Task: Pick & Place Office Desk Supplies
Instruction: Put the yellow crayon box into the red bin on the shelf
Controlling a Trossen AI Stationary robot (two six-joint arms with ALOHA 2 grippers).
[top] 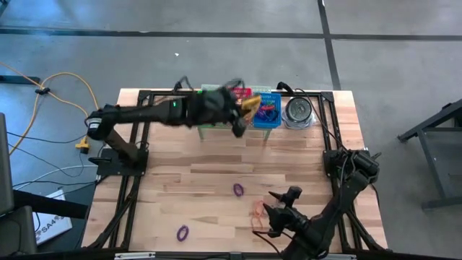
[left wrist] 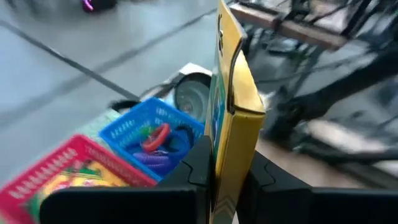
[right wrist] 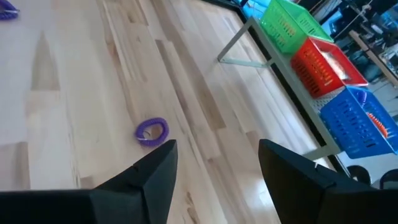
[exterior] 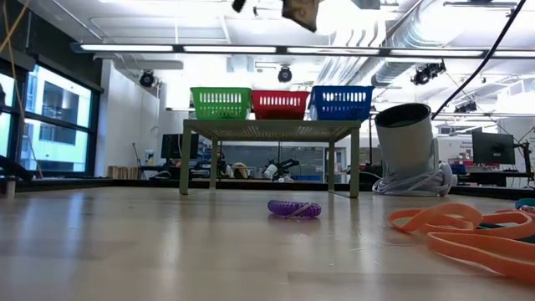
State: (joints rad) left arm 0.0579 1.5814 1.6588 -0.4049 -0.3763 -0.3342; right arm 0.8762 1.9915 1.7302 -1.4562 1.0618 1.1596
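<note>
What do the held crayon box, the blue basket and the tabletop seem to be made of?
Crayon box: likely thin card, glossy print, folded flap edge.
Blue basket: moulded plastic mesh, slightly shiny.
Tabletop: jointed light wood strips, visible grain, smooth, faintly reflective finish.

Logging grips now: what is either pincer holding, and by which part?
Left pincer clamps the yellow crayon box by one end, above the baskets. Right pincer is open, holding nothing.

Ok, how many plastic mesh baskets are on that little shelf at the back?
3, side by side on the shelf: green basket at one end, red basket in the middle, blue basket nearest the metal tin.
</note>
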